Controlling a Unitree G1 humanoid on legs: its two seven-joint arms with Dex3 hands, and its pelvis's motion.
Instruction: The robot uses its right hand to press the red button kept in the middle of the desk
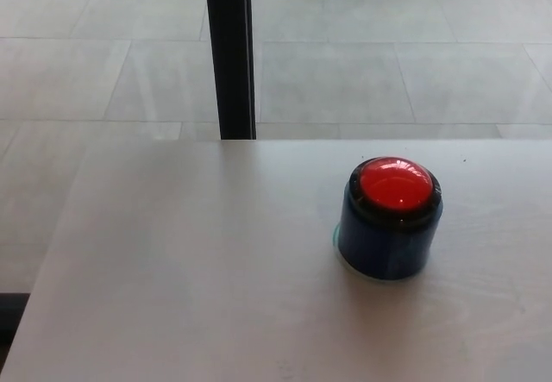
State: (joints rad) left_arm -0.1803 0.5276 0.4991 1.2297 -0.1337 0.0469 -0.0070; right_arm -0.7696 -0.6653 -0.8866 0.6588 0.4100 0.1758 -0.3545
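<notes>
No readable text, label, brand, number or sign is showing anywhere. The red button [395, 184] and its dark blue housing [388, 242] are showing no lettering, and the pale desk [190, 278] is bearing no markings.

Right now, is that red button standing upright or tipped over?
Upright: the red button faces up on its dark blue base, which sits flat on the desk.
</notes>
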